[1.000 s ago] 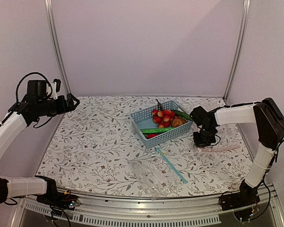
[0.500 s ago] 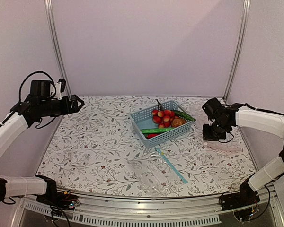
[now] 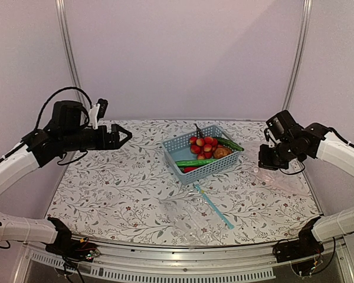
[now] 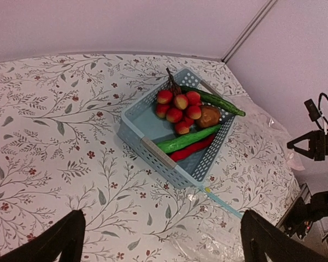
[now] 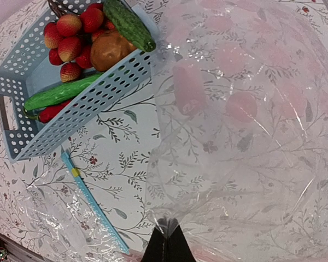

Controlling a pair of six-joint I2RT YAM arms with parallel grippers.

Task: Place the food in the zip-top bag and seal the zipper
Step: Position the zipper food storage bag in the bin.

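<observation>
Right gripper (image 3: pixel 264 164) has risen off the table and pulled back toward 3 o'clock of the basket (image 3: pixel 183 167), and the pink strip no longer lies on the cloth; left gripper (image 3: pixel 121 137) has swung in toward the basket from 9 o'clock. From above the zip-top bag (image 5: pixel 235 136) is nearly invisible, only faint film under the right gripper. The right wrist view shows it clearly: clear film fills the right side and the fingers are closed, pinching it at the bottom edge. Zipper (image 4: pixel 291 160) is hard to make out, showing only as a pale pink bit just below the right gripper in the left wrist view. Left fingers sit wide apart at the bottom corners of that view, holding nothing, tips cut off. All the food lies in the basket, well apart from both grippers: fruits (image 3: pixel 203 144) at its 12 o'clock side, potato lump (image 3: pixel 222 152) just beside them, one green vegetable (image 3: pixel 227 143) overhanging the rim at 2 o'clock, another (image 3: pixel 194 163) across the middle, and the chili (image 3: pixel 190 169) beside it. Teal-strip bag (image 3: pixel 189 218) lies flat at 6 o'clock of the basket, its far end cut off in the wrist views.
</observation>
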